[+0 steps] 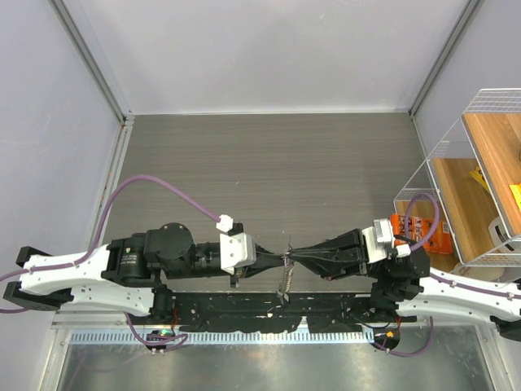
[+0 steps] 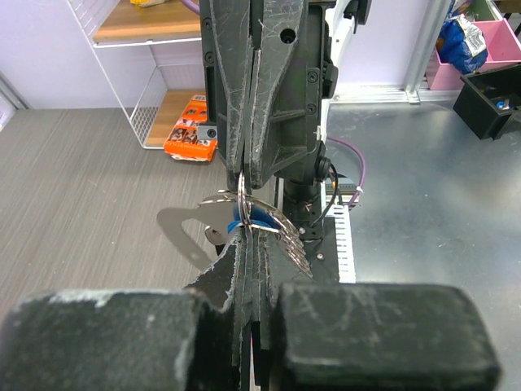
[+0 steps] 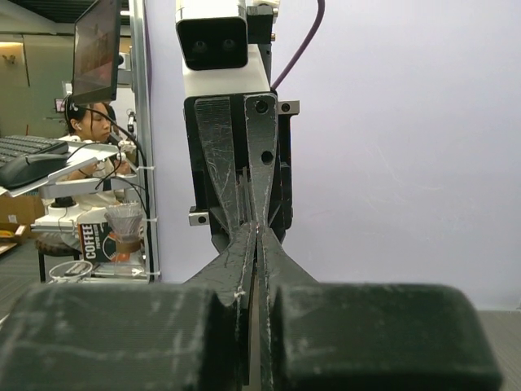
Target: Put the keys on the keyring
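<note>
Tip to tip over the grey wood-grain table (image 1: 244, 163), the left gripper (image 1: 277, 257) is clenching the keyring (image 2: 273, 218) (a thin silvery wire loop) while the right gripper (image 1: 295, 255) is pressing shut just above it. Only the left wrist view is showing the blue-headed key (image 2: 247, 218) and a flat silvery plate (image 2: 183, 230) hanging there; an orange packet (image 1: 423, 234) is lying on the wire shelf (image 1: 456, 147).

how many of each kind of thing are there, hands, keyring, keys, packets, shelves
hands: 2, left hand and right hand
keyring: 1
blue-headed key: 1 (other keys are bunched together, so their count is unclear)
orange packet: 1
wire shelf: 1
total: 6 things counted
</note>
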Controlling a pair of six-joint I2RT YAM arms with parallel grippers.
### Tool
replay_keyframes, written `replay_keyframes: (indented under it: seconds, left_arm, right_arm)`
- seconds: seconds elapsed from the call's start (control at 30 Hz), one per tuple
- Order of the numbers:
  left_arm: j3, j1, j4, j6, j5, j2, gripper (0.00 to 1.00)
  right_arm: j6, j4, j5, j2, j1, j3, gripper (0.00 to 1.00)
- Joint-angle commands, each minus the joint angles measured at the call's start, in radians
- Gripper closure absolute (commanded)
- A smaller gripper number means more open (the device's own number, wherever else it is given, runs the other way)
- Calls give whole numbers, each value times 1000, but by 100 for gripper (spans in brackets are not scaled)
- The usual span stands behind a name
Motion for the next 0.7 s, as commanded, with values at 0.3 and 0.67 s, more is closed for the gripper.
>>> replay_keyframes:
  seconds: [0.3,0.67]
  left_arm:
    - [21,-1,49,10,16,-12,100]
    - [13,-1,46,4,25,-29,100]
  right_arm:
    - [-44,394,43,110,8,-41,95]
    - [-98,405,125,105,13,-61,94]
